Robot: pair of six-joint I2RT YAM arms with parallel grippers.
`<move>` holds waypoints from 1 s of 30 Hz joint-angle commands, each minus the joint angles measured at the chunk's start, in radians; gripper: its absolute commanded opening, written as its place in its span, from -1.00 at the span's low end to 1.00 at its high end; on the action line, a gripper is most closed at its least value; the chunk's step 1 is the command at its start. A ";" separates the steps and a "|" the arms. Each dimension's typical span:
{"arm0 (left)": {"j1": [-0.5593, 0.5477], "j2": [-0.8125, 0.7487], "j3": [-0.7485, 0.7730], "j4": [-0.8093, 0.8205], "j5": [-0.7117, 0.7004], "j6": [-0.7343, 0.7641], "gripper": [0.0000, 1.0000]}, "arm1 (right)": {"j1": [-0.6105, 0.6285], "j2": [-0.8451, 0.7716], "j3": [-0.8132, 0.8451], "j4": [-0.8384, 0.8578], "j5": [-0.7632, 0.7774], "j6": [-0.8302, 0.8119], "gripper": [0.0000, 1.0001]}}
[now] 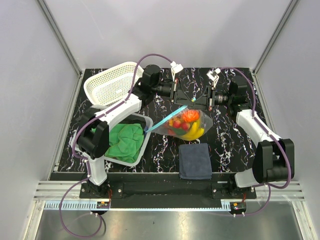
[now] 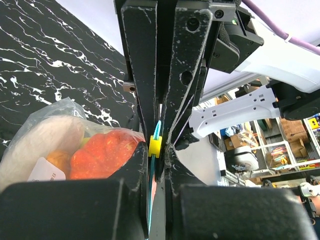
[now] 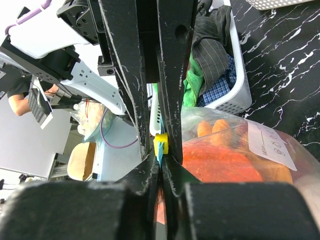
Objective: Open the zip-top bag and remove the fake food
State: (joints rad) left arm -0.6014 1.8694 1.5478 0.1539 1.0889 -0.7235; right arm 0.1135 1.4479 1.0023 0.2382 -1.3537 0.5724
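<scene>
The zip-top bag [image 1: 197,124] hangs over the middle of the black marble table [image 1: 235,135], its teal zip strip [image 1: 165,120] slanting down to the left. Inside it is the fake food: a yellow banana bunch [image 1: 196,133] and a round orange-red fruit [image 1: 190,116]. My left gripper [image 1: 190,98] and right gripper [image 1: 199,98] meet tip to tip at the strip's upper end. In the left wrist view, my left gripper [image 2: 161,150] pinches the strip at the yellow slider [image 2: 155,146], beside the orange-red fruit [image 2: 100,152]. My right gripper [image 3: 161,150] is shut on the strip behind the slider [image 3: 161,142].
A white perforated basket [image 1: 110,85] lies at the back left. A white bin [image 1: 143,142] holding a green cloth [image 1: 125,140] stands left of the bag. A dark blue folded cloth [image 1: 195,160] lies near the front edge, just below the bag.
</scene>
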 commanded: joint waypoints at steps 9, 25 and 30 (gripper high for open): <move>0.005 -0.007 0.032 0.055 0.022 -0.024 -0.29 | 0.012 -0.080 -0.031 -0.045 -0.007 -0.077 -1.00; 0.014 0.007 0.035 0.033 -0.001 -0.030 -0.39 | 0.015 -0.057 -0.005 -0.048 -0.028 -0.074 -1.00; 0.008 0.013 0.034 0.029 0.012 -0.028 -0.28 | 0.018 -0.052 0.001 -0.048 -0.027 -0.072 -1.00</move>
State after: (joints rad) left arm -0.5907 1.8732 1.5494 0.1558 1.0927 -0.7536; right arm 0.1192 1.4017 0.9623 0.1780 -1.3533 0.5030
